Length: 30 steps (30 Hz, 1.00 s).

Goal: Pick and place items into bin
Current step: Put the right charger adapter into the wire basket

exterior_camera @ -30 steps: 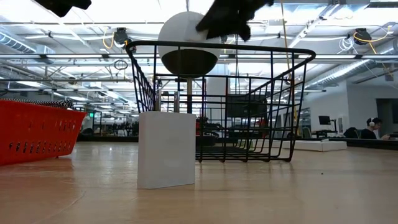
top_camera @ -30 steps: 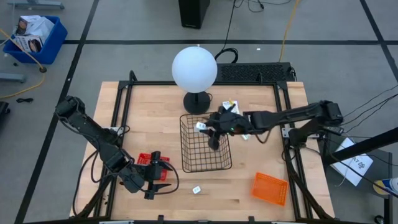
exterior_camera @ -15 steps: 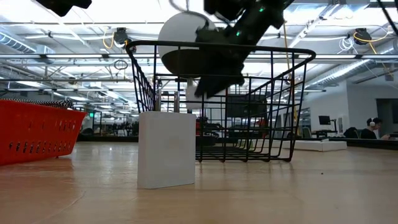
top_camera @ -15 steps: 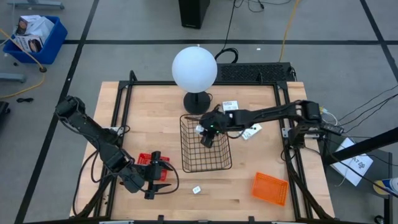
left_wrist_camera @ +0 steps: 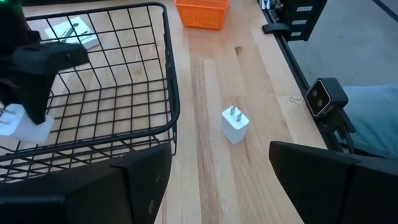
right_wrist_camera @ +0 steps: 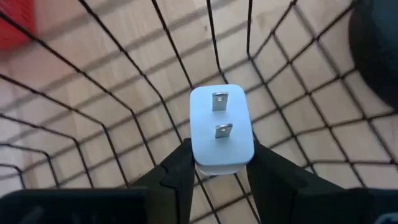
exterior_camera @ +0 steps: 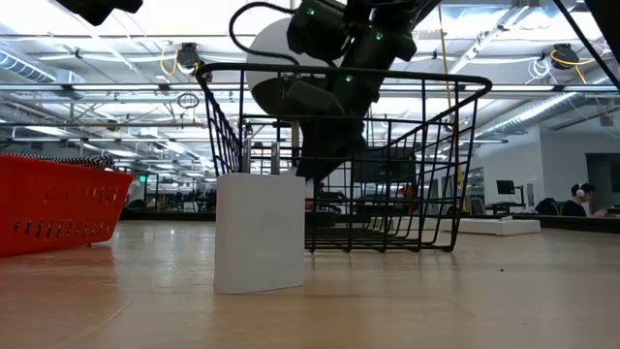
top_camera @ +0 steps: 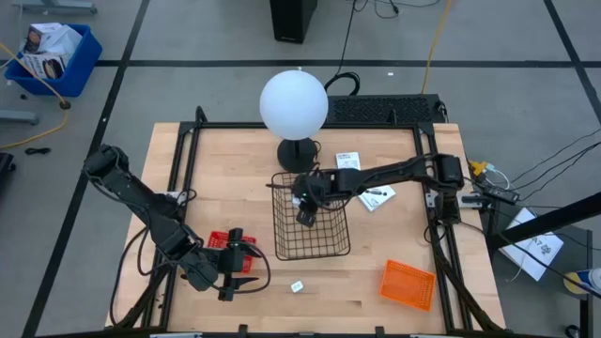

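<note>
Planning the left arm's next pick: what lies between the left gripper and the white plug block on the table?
Only bare wood, as the left wrist view shows: the left gripper faces the white plug block, with the wire basket off to the side.

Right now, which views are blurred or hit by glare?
Right wrist view: basket wires smear, while the white plug block in the right hand stays sharp. Low view: bright ceiling lights backlight the arm. High view: evenly lit.

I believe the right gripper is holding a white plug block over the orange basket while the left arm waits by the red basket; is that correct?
Not quite: the right gripper is shut on the white plug block inside the black wire basket, not over the orange basket, as the high view and right wrist view show. The left gripper does wait by the red basket.
</note>
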Available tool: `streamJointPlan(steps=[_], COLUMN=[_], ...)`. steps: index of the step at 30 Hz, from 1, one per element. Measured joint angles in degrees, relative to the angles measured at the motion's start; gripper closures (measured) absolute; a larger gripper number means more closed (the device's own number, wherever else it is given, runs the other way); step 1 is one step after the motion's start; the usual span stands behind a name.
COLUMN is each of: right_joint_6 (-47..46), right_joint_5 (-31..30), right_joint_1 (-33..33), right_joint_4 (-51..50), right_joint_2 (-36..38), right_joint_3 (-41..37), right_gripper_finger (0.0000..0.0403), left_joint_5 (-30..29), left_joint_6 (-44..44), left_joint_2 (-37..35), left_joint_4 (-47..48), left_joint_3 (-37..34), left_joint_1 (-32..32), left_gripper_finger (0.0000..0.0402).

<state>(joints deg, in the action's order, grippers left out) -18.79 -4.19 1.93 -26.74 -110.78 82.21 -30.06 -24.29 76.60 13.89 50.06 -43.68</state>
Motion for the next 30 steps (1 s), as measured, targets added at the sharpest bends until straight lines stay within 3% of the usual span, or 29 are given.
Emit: streamJointPlan(steps=[30], right_joint_6=[-0.9], right_joint_5=[2.8], right_joint_1=[0.8], right_joint_4=[2.6], right_joint_2=[0.1], right_joint_3=[-4.3], right_gripper_finger=[0.0272], left_joint_5=[0.1], left_joint_6=[-0.3], left_joint_2=[0.0], left_joint_4=[0.0], left_joint_3=[0.0], left_joint_1=[0.0], left_gripper_finger=[0.0128])
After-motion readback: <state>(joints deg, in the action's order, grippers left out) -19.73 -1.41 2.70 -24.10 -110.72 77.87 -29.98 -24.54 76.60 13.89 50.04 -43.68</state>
